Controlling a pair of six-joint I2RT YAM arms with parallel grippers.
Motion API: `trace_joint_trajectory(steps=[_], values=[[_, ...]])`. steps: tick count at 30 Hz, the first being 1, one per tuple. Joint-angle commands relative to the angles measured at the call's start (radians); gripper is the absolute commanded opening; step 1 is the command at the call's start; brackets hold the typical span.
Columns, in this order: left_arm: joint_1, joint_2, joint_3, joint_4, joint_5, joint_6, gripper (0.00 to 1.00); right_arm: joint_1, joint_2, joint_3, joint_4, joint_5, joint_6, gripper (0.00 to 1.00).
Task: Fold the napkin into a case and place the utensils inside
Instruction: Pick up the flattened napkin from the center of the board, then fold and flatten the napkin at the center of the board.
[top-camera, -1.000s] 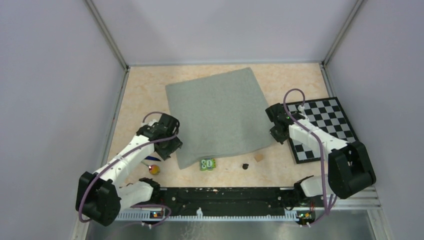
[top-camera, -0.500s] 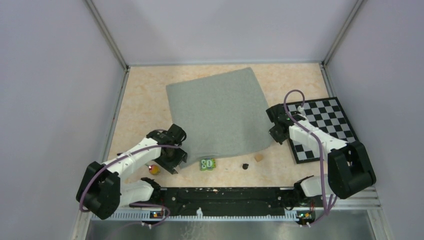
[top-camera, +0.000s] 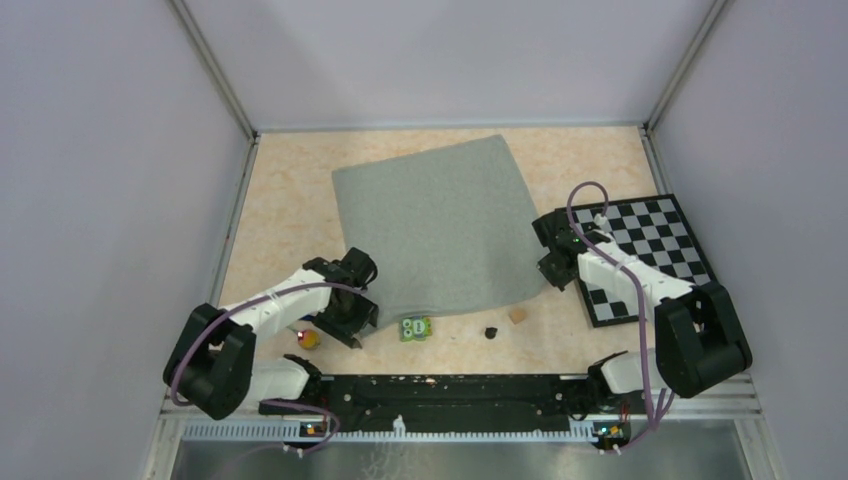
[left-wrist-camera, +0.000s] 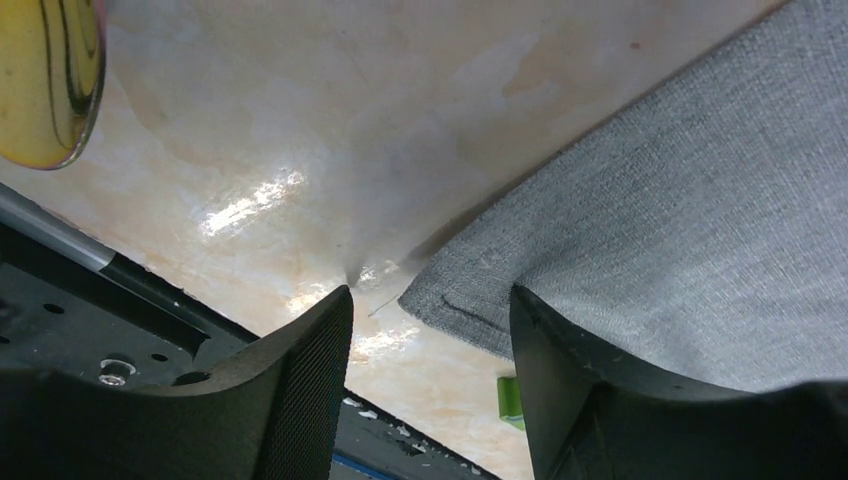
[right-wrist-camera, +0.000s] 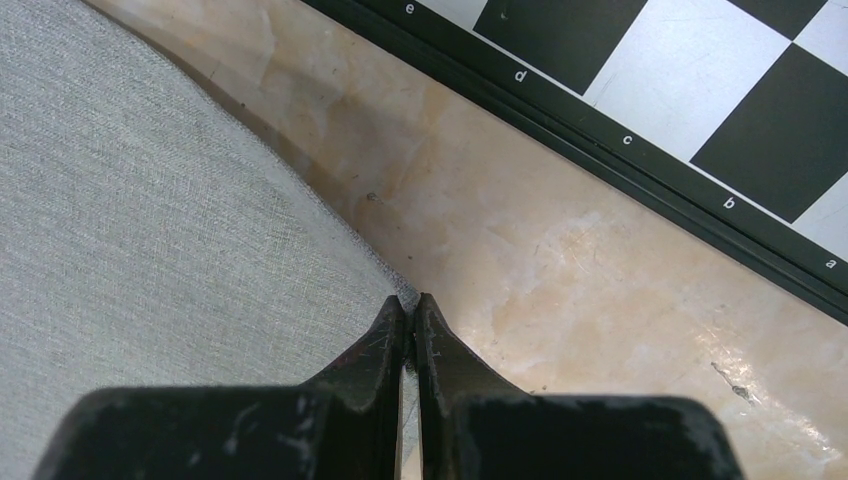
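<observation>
From above, you see the napkin (top-camera: 435, 225) spread flat on the surface (top-camera: 285, 210), the left end effector (top-camera: 350, 330) at its near left corner by the yellow-headed utensil (top-camera: 310, 339), the right end effector (top-camera: 553, 268) at its right edge beside the checkerboard mat (top-camera: 650, 250). On your left wrist view the fingers (left-wrist-camera: 300, 380) stand apart, straddling that corner. On your right wrist view the fingers (right-wrist-camera: 370, 360) are pressed together at the cloth's edge.
</observation>
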Motion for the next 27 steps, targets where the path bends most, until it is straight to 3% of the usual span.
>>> trace_joint_trajectory(steps=[1,4,9,13,16,19,22,27], values=[[-0.002,0.043,0.024,0.029,-0.027,-0.030,0.63,-0.002,-0.021,-0.003,0.005,0.003,-0.011,0.00],[-0.002,0.060,0.016,0.053,-0.049,-0.035,0.55,-0.002,-0.028,-0.005,0.001,0.000,-0.013,0.00],[0.023,0.068,0.009,0.106,-0.119,-0.013,0.02,-0.002,-0.039,-0.002,0.062,-0.038,-0.084,0.00],[0.078,-0.042,0.073,0.137,-0.181,0.099,0.00,-0.002,-0.082,0.036,0.199,-0.103,-0.310,0.00],[0.097,-0.191,0.196,0.155,-0.244,0.276,0.00,-0.003,-0.181,0.078,0.367,-0.289,-0.612,0.00],[0.098,-0.374,0.309,0.245,-0.265,0.502,0.00,-0.003,-0.288,0.152,0.462,-0.524,-0.801,0.00],[0.097,-0.576,0.349,0.469,-0.181,0.749,0.00,-0.002,-0.391,0.241,0.514,-0.746,-0.886,0.00],[0.098,-0.758,0.470,0.699,-0.004,0.963,0.00,-0.001,-0.535,0.350,0.620,-0.961,-0.858,0.00]])
